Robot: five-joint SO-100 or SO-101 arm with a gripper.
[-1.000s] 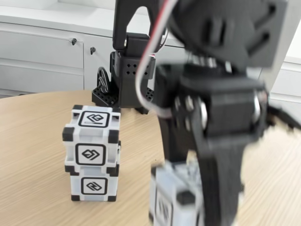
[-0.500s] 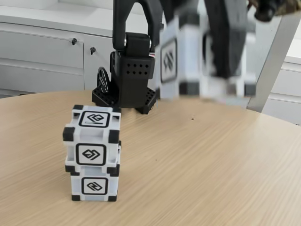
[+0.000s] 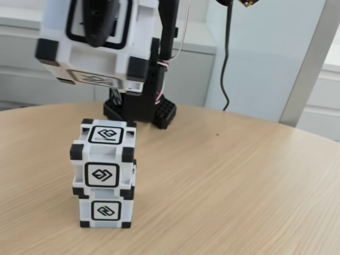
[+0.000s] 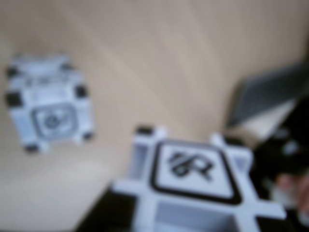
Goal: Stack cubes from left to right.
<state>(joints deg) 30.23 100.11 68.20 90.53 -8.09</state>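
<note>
Fixed view, 7 o'clock: two cubes stacked on the desk (image 3: 239,180), upper cube (image 3: 104,159) sitting slightly askew on lower cube (image 3: 105,208). 11 o'clock: third cube (image 3: 95,45) held aloft, tilted, above the stack and clear of it; gripper (image 3: 101,21) closed on it, one dark finger across its front face. Wrist view, blurred: stack top at 9 o'clock, held cube at 5 o'clock. Arm base (image 3: 139,103) behind, 12 o'clock.
</note>
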